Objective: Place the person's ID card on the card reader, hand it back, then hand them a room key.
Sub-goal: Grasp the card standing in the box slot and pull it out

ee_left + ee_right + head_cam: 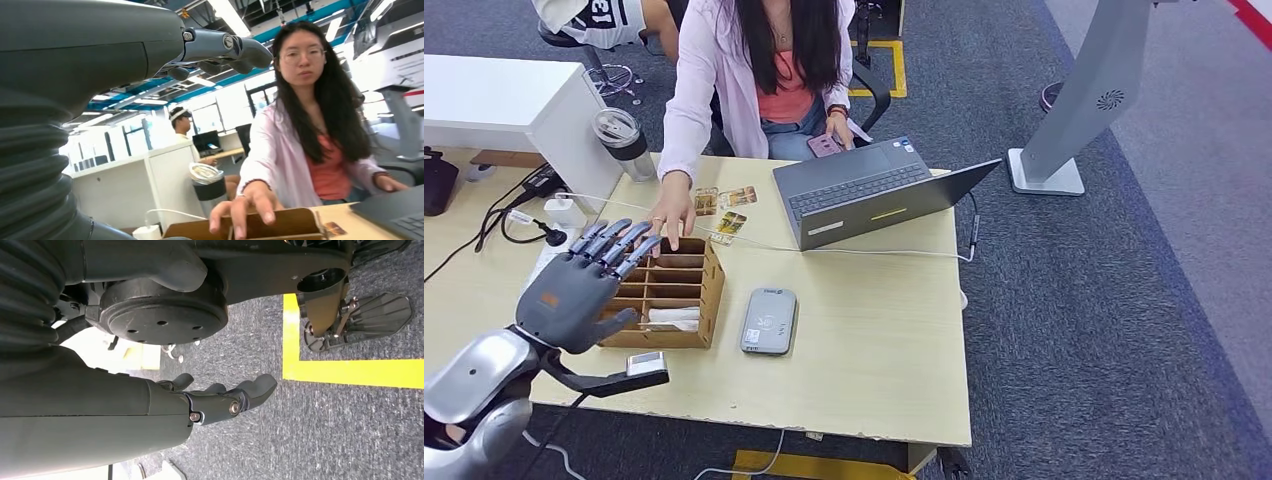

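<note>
Left robot hand: the left robot hand is raised over the near-left part of the surface, fingers spread and straight, holding nothing; its fingertips reach over the far-left corner of the wooden organiser box.
Right robot hand: the right robot hand hangs low above the carpet, fingers loosely apart and empty.
Card reader: the grey card reader lies flat just right of the box, nothing on it, its long axis running away from the robot.
ID card: I cannot pick it out with certainty. Several small cards lie on the surface beyond the box, by the person's hand, which rests on the box's far rim.
Key relation: the cards lie ahead and slightly right of the left robot hand, which is much the nearer; the reader lies to its right and closer in.
In the way: the box and the person's hand sit between fingertips and cards.
Around: an open laptop beyond the reader, a lidded tumbler at far left, a white cable across the surface.
</note>
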Motion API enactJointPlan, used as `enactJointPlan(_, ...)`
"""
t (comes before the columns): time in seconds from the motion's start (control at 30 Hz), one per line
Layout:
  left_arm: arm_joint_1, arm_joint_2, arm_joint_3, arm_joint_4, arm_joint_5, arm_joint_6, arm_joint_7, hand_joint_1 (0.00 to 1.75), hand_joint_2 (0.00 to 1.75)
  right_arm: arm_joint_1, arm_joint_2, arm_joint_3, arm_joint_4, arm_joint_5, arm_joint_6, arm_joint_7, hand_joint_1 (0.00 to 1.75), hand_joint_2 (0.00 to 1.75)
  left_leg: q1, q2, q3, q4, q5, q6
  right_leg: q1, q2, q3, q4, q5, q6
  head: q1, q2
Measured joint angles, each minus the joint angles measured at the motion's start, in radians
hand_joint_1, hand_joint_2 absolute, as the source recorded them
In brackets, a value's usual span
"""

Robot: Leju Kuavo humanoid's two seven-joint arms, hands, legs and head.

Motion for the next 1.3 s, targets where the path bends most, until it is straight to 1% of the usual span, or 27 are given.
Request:
enactJointPlan(0.2,-0.031,-0.001,-0.017,0.026,-0.012,-0.01,0.005,0.0,1.75,0.002,0.0,0.0,0.0,-0.001,0.001,0.0,0.0,1.75,0.0,0.0,0.0,0.0,0.0,0.0,0.0,0.0,0.0,0.0,0.0,0.0,0.0,0.0)
enactJointPlan(0.8,-0.04,-0.001,-0.038,0.034,-0.011,-0.011,0.005,0.0,1.75,0.003,-0.001,0.0,0.0,-0.001,0.001,0.0,0.0,1.75,0.0,0.0,0.0,0.0,0.0,0.0,0.0,0.0,0.0,0.0,0.0,0.0,0.0,0.0)
enactJointPlan(1.17,-0.045,0.0,-0.043,0.035,0.018,-0.036,0.003,0.0,1.75,0.004,-0.001,0.0,0.0,-0.004,0.003,0.002,0.0,1.75,0.0,0.0,0.0,0.0,0.0,0.0,0.0,0.0,0.0,0.0,0.0,0.0,0.0,0.0)
enactJointPlan(1.23,-0.043,0.013,-0.05,0.035,0.046,-0.052,-0.026,0.0,1.75,0.003,-0.001,0.0,0.0,-0.004,0.003,0.002,0.0,1.75,0.0,0.001,0.0,0.0,0.0,0.0,0.0,0.001,0.0,0.0,0.0,0.0,0.0,0.0)
enactJointPlan(1.3,-0.033,0.043,-0.064,0.031,0.08,-0.065,-0.059,0.0,1.75,0.004,-0.001,0.0,0.0,-0.005,0.003,0.003,0.0,1.75,0.0,0.002,0.0,0.0,0.0,0.0,0.0,0.002,0.0,0.0,0.0,0.0,0.0,0.0)
